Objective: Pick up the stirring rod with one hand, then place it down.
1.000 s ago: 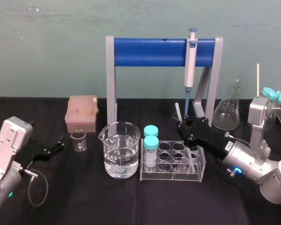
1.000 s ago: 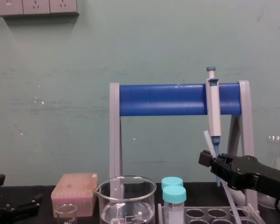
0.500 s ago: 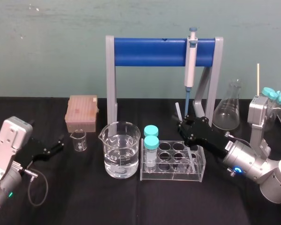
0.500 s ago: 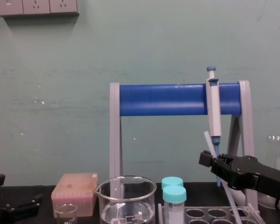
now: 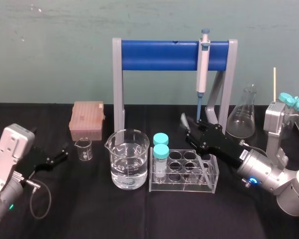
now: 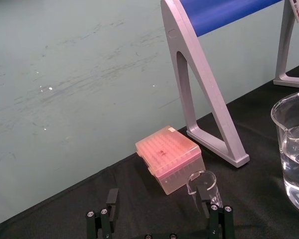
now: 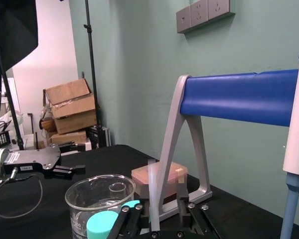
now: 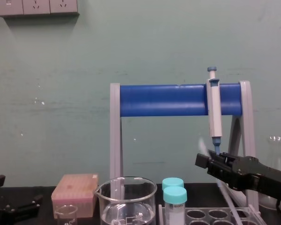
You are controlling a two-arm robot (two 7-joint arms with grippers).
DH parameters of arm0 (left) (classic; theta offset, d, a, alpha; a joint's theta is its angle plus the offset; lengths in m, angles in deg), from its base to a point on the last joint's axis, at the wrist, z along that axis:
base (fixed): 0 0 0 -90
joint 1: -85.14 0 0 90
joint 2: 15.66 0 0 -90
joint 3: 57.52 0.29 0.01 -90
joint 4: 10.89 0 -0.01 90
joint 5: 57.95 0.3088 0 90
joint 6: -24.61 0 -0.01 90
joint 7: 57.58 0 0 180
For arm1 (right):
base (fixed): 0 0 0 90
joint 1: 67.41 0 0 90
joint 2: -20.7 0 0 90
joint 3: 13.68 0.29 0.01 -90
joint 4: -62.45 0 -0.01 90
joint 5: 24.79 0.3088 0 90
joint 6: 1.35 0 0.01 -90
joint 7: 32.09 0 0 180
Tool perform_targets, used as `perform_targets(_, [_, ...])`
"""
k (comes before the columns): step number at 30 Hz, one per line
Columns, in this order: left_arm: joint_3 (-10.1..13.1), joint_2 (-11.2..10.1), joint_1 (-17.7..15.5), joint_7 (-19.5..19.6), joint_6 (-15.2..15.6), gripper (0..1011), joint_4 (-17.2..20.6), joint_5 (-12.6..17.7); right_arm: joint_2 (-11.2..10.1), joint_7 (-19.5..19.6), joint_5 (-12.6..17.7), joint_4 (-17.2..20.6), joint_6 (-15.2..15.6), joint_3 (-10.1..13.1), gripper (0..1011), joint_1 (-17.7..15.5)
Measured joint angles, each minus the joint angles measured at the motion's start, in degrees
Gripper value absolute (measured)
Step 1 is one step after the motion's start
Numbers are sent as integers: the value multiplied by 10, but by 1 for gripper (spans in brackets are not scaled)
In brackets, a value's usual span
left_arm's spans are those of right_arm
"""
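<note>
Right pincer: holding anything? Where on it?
The right pincer is opening and has let go of the thin whitish-translucent stirring rod near its upper end; the longer part slants down toward the clear tube rack. Left pincer holds nothing.

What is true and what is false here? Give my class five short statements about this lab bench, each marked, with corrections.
1. The pipette hangs on the blue-barred stand. True.
2. The large beaker is empty. False: the large beaker holds clear liquid.
3. The right gripper has let go of the stirring rod. True.
4. The left gripper grasps the small beaker. False: it sits open at the left, apart from the small beaker.
5. The tube rack is full of capped tubes. False: just two teal-capped tubes stand in it.
</note>
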Motion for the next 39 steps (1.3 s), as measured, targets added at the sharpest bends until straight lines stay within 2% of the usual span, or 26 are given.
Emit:
perform_targets(1, [0, 0, 0, 0, 0, 1000, 0, 0, 0, 0, 0, 0, 0, 0, 378, 0])
perform_targets(4, [0, 0, 0, 0, 0, 1000, 0, 0, 0, 0, 0, 0, 0, 0, 435, 0])
perform_targets(6, [0, 0, 0, 0, 0, 1000, 0, 0, 0, 0, 0, 0, 0, 0, 541, 0])
perform_targets(9, [0, 0, 0, 0, 0, 1000, 0, 0, 0, 0, 0, 0, 0, 0, 601, 0])
perform_targets(10, [0, 0, 0, 0, 0, 1000, 0, 0, 0, 0, 0, 0, 0, 0, 663, 0])
perform_targets(16, [0, 0, 0, 0, 0, 1000, 0, 0, 0, 0, 0, 0, 0, 0, 811, 0])
perform_targets(19, [0, 0, 0, 0, 0, 1000, 0, 0, 0, 0, 0, 0, 0, 0, 921, 0])
perform_targets(20, [0, 0, 0, 0, 0, 1000, 0, 0, 0, 0, 0, 0, 0, 0, 921, 0])
perform_targets(23, [0, 0, 0, 0, 0, 1000, 0, 0, 0, 0, 0, 0, 0, 0, 1003, 0])
perform_targets(31, [0, 0, 0, 0, 0, 1000, 0, 0, 0, 1, 0, 1, -1, 0, 1003, 0])
perform_targets(33, [0, 0, 0, 0, 0, 1000, 0, 0, -3, 12, -8, 15, -10, 1, 1003, -4])
perform_targets(35, [0, 0, 0, 0, 0, 1000, 0, 0, -9, 40, -25, 45, -31, 6, 1003, -14])
perform_targets(38, [0, 0, 0, 0, 0, 1000, 0, 0, -13, 70, -44, 70, -53, 14, 1003, -23])
perform_targets(39, [0, 0, 0, 0, 0, 1000, 0, 0, -15, 93, -59, 86, -66, 20, 1003, -30])
